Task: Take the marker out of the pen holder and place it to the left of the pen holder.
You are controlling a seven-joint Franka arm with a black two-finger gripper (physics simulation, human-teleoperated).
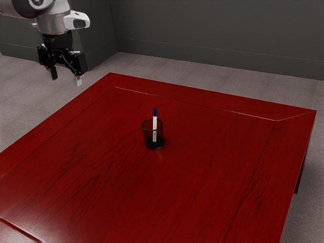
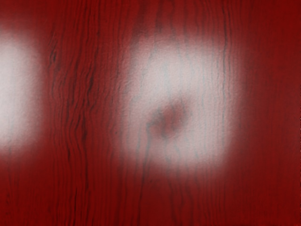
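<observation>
The gripper's (image 1: 66, 80) fingers stand parted, with nothing between them. Well apart from them, toward the exterior view's right and lower, the blue-capped marker (image 1: 155, 123) stands nearly upright inside the black pen holder (image 1: 146, 136) on the red table (image 1: 101, 177).

Red tabletop (image 2: 268, 193) w/ dark grain, 2 pale glare patches, 1 w/ dark smudge.

The exterior view's upper left cuts off the arm (image 1: 50, 21), and its left and lower edges cut off the desk (image 1: 202, 182). The marker (image 1: 155, 117) has its lower part behind the mesh of the pen holder (image 1: 147, 135), its lettering too small to read. In the wrist view, one pale patch (image 2: 14, 89) is cut off, and the blurred smudge (image 2: 169, 120) in another cannot be identified.
</observation>
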